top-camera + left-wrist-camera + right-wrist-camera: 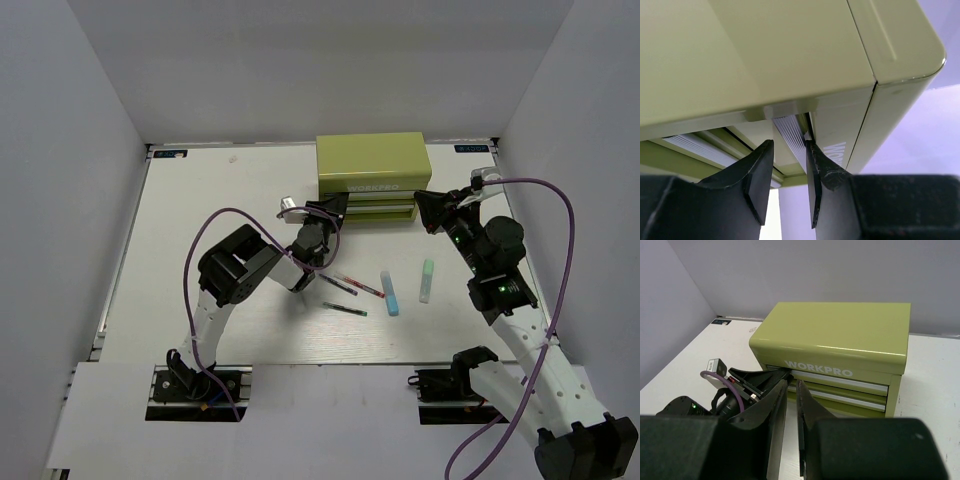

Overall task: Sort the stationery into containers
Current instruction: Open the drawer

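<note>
The tool chest, at the far middle of the counter, is boxy painted sheet metal, stiff and probably slick; its shallow drawers are best drawn by the ribbed silver pull, where the left end effector sits part open; the right end effector hangs near the chest's right front corner, fingers slightly apart on nothing. In front lie the light blue marker, mint marker, red pen and green pen; light, hard, smooth plastic, likely to roll; best pinched mid-barrel.
</note>
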Available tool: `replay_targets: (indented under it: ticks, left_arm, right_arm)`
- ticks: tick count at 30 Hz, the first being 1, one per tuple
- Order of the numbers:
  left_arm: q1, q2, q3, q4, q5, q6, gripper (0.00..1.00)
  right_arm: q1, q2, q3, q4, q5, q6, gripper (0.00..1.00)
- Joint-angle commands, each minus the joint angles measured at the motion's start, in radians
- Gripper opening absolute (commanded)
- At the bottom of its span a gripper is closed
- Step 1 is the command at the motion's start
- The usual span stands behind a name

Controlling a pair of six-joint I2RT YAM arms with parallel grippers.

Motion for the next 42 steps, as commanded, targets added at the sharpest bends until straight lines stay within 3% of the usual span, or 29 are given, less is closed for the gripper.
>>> replay_targets:
  ticks: [1,21,28,32,37,38,42]
  left_arm:
    - [0.008,-0.001,0.033,-0.001,-0.018,0.01,0.43]
    - [0.008,0.079,0.105,0.077,-0.064,0.04,0.45]
    - [0.008,0.099,0.114,0.117,-0.073,0.049,0.34]
    - [0.008,0.108,0.114,0.117,-0.073,0.049,0.19]
    - [0.008,0.117,0.105,0.126,-0.073,0.049,0.07]
    - [0.008,0.117,0.105,0.135,-0.073,0.049,0.0]
    - [0.008,0.117,0.085,0.153,-0.073,0.049,0.0]
  right_arm:
    - [-0.003,-0.016,-0.002,0.047,0.011,0.001,0.19]
    - [-0.003,-0.028,-0.007,0.05,0.01,-0.002,0.19]
    - [-0.005,-0.031,-0.008,0.05,0.017,-0.002,0.19]
    - [-0.006,-0.036,-0.008,0.05,0.018,-0.003,0.19]
    - [-0.003,-0.034,-0.008,0.049,0.02,-0.003,0.17]
    - [-0.006,-0.034,-0.007,0.049,0.02,-0.002,0.17]
    - [-0.008,-0.037,-0.011,0.049,0.018,-0.003,0.17]
